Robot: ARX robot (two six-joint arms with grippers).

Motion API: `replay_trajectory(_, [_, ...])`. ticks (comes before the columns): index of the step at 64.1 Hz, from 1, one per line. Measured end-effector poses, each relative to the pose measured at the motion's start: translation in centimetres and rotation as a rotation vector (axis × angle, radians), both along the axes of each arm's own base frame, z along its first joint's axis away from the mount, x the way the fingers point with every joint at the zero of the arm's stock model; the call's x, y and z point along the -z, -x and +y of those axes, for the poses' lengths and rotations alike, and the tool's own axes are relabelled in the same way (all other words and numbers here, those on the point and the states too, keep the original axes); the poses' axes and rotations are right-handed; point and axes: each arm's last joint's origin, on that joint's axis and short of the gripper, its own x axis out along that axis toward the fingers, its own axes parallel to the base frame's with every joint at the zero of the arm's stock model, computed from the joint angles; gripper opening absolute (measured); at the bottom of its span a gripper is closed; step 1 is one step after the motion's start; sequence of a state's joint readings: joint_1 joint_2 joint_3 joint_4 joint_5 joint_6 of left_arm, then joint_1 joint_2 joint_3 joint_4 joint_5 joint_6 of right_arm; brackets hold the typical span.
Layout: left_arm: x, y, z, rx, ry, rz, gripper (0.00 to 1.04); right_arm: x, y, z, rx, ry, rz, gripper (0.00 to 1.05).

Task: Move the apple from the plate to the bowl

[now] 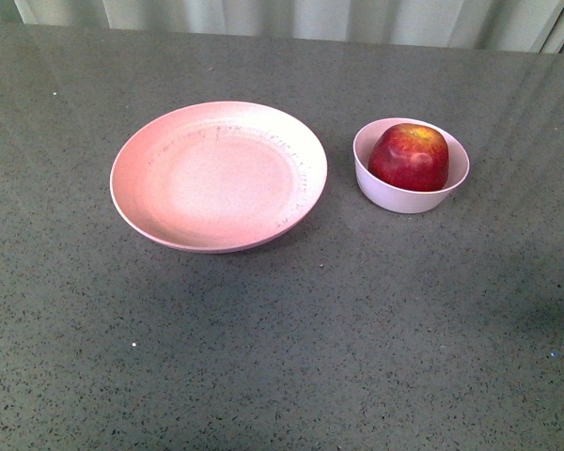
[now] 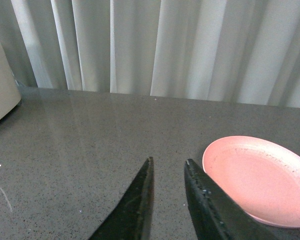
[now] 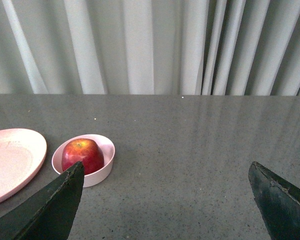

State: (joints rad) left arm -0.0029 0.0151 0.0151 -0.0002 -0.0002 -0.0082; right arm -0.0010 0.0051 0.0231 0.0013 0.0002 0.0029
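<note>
The dark-red apple (image 1: 410, 156) sits inside the small pale-pink bowl (image 1: 385, 194), right of the wide pink plate (image 1: 141, 155), which holds nothing. Neither arm shows in the front view. In the right wrist view the apple (image 3: 82, 155) rests in the bowl (image 3: 107, 152) beside the plate (image 3: 12, 162); my right gripper (image 3: 166, 169) is open and empty, well back from the bowl. In the left wrist view my left gripper (image 2: 169, 161) is slightly open and empty over bare table, with the plate (image 2: 260, 177) close beside one of its fingers.
A dark grey speckled table (image 1: 282, 357) carries everything. Pale curtains (image 3: 150, 45) hang behind its far edge. A beige rounded object (image 2: 0, 85) stands at the table's edge in the left wrist view.
</note>
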Motion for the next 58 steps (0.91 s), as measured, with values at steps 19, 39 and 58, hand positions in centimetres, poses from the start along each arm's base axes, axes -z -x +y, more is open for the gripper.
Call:
replay_trajectory(19, [0.0,0.0,0.0,0.0,0.0,0.0,0.97,0.0,0.0,0.0,0.0,0.0,0.0,0.96])
replay_trajectory(39, [0.0,0.0,0.0,0.0,-0.002,0.0,0.96,0.0,0.0,0.0,0.0,0.0,0.0,0.96])
replay_trajectory(58, [0.0,0.0,0.0,0.0,-0.002,0.0,0.96,0.0,0.0,0.0,0.0,0.0,0.0,0.96])
